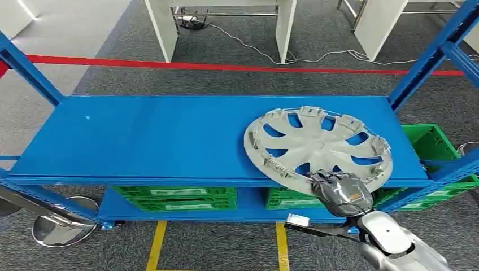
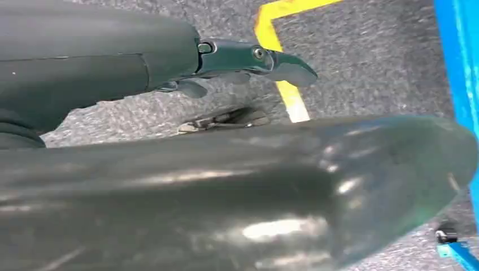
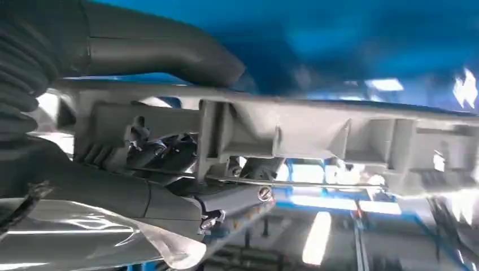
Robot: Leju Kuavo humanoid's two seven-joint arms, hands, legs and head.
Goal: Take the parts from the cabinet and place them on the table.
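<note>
A blue shelf (image 1: 169,141) runs across the middle of the head view. On its right half lies a silver hubcap (image 1: 318,145), hollow side up, its near edge hanging slightly past the shelf's front lip.

The right hand (image 1: 339,191) reaches in from the lower right of the frame and grips the hubcap's near rim — in the right wrist view the thumb (image 3: 164,53) lies along one side of the rim while darker fingers (image 3: 237,197) curl against the other, closed on the part.

The left hand (image 2: 226,186) shows in the left wrist view, hanging over grey carpet (image 2: 367,62) with a yellow floor line (image 2: 277,39); a dark finger (image 2: 254,59) extends straight, apart from the thumb, with nothing held.

Green crates (image 1: 178,199) sit on the lower shelf, another crate (image 1: 432,141) at the right edge. A red line (image 1: 226,66) crosses the floor behind the shelf — beyond it a white cable (image 1: 316,56).
</note>
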